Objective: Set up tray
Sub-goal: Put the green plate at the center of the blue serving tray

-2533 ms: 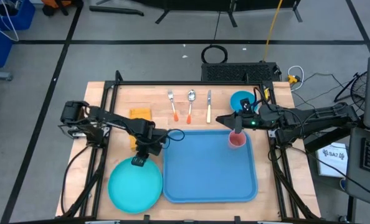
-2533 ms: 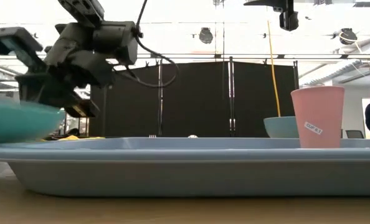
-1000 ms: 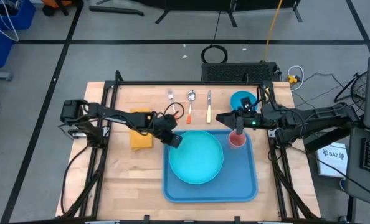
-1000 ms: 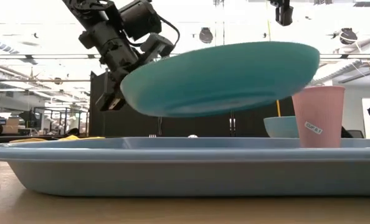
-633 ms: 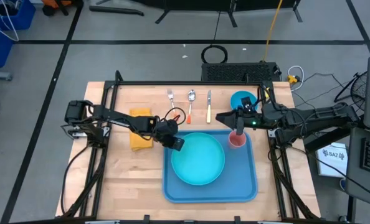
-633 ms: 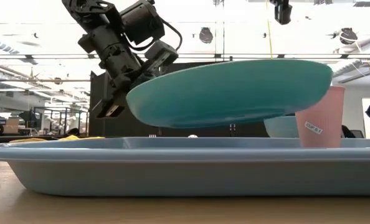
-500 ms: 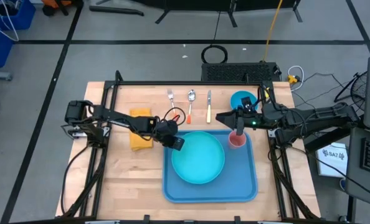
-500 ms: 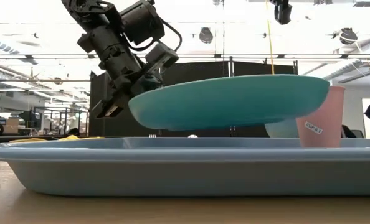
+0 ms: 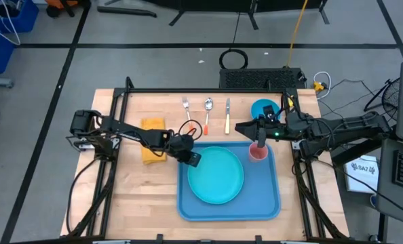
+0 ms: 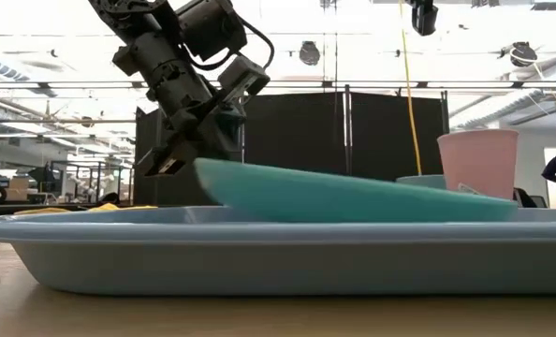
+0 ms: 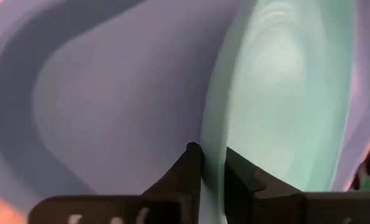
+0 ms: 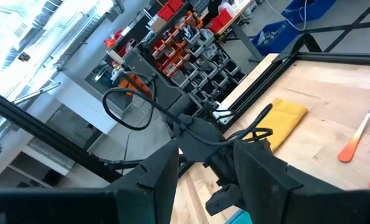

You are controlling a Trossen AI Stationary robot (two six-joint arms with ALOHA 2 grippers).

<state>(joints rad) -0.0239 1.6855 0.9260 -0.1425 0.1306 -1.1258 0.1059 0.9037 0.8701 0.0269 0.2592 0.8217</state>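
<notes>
The blue tray lies on the wooden table. The round teal plate sits tilted inside it. In the low view the plate's left rim is raised and its right edge dips behind the tray's rim. My left gripper is starting to open on that raised rim. A pink cup stands in the tray's far right corner. My right gripper hovers part open, high above the cup and touches nothing. My left gripper pinches the teal plate's rim between its two fingers, one above the rim and one below. It comes slanting down from the table's left. The held side is lifted, while the opposite edge is down inside the tray.
A fork, a spoon and a knife lie in a row beyond the tray. A teal bowl sits at the far right. A yellow cloth lies left of the tray. Bare wood shows near the table's left front.
My left gripper has moved right with the plate and is now starting to open on its rim. A second ago the plate hung clear above the tray. Now its right edge has dropped into the tray and it slopes, with the gripped left rim still up.
</notes>
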